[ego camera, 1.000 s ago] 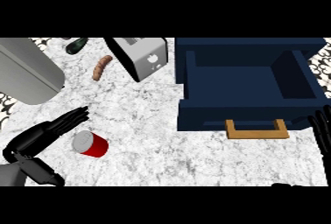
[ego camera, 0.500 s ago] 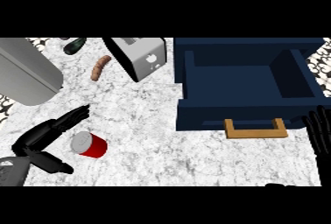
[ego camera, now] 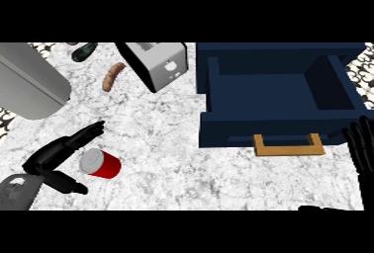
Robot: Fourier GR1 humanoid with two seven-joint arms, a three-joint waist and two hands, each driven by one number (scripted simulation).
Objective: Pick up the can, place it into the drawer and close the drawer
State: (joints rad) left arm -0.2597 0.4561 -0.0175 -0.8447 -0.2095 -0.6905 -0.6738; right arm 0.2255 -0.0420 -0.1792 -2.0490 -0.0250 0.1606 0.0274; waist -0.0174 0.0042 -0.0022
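A red can point(ego camera: 100, 164) with a grey lid stands upright on the marble counter at the lower left. My left hand point(ego camera: 60, 152) is open right beside it, fingers stretched along the can's far side and thumb pointing down toward the near edge. The dark blue drawer point(ego camera: 219, 129) stands pulled open at the upper right, empty inside, with a tan handle point(ego camera: 288, 147) on its front. My right hand point(ego camera: 361, 146) rests open at the right edge, fingers up, just right of the drawer front.
A toaster point(ego camera: 156, 63) stands at the back centre, a sausage point(ego camera: 112, 76) lies left of it, and a dark bottle point(ego camera: 83, 51) sits behind. A large grey appliance point(ego camera: 27, 79) fills the back left corner.
My left hand has moved forward and to the right and closed in on the can. My right hand has come further into view at the right edge.
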